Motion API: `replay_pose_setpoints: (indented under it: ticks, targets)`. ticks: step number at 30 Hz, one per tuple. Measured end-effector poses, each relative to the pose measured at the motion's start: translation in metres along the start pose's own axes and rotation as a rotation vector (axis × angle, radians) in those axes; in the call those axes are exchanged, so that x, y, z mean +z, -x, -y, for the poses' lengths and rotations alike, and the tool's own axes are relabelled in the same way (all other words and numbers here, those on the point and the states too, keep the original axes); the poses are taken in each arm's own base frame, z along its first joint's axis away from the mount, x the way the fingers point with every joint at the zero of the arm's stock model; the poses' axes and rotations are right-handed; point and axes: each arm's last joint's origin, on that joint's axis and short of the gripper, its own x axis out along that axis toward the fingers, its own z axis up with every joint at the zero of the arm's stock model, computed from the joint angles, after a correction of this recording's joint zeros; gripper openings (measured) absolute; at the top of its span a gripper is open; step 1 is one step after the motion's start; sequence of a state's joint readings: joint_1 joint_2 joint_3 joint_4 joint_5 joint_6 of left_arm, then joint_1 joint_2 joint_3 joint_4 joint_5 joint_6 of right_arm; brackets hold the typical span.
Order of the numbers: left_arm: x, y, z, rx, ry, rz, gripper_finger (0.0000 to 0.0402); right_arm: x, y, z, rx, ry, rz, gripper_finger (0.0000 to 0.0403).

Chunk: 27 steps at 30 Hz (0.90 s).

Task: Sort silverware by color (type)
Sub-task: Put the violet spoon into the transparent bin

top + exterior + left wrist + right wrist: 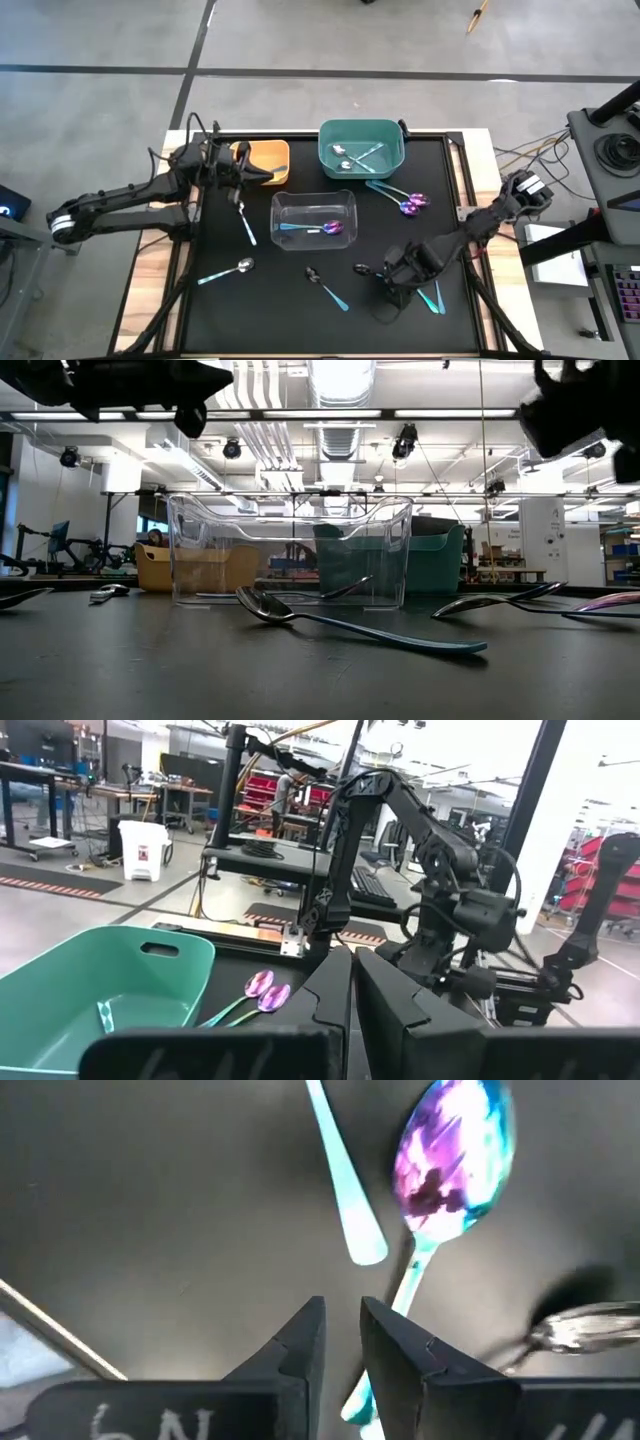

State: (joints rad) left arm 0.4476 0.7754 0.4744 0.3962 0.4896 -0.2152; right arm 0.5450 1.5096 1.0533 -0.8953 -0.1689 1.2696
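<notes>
Spoons with teal handles lie scattered on the black table. An iridescent purple spoon (455, 1150) lies flat under my right gripper (341, 1335), near the front right (395, 278). Beside it are a second teal handle (340, 1190) and a silver spoon bowl (590, 1325). The right gripper's fingers point down, a narrow gap apart, with nothing between them. It hangs a little above the table (580, 410). My left gripper (352, 990) is shut and empty, held level above the table beside the orange bin (270, 155). Spoons also lie in the green bin (330, 155) and the clear bin (282, 203).
Two purple spoons (410, 204) lie right of the clear bin. A teal-handled spoon (246, 226), a silver spoon (230, 270) and a dark-bowled spoon (325, 285) lie toward the front left and middle. The three bins stand along the back half.
</notes>
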Motion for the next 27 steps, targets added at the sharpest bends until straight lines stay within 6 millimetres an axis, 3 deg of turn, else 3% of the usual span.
replay_pose_setpoints:
  ticks: [7,20,27]
  targets:
    - [-0.002,-0.001,0.001,-0.010,0.013,-0.005,0.0000,-0.005,-0.019,0.010,-0.089,-0.092,0.000,0.0068]
    - [-0.002,-0.001,0.002,-0.011,0.007,-0.006,0.0000,-0.002,-0.025,0.015,-0.135,-0.065,0.087,0.0177]
    - [-0.002,-0.001,0.001,-0.011,0.003,-0.007,0.0000,-0.002,-0.031,0.020,-0.148,-0.070,0.091,0.0181]
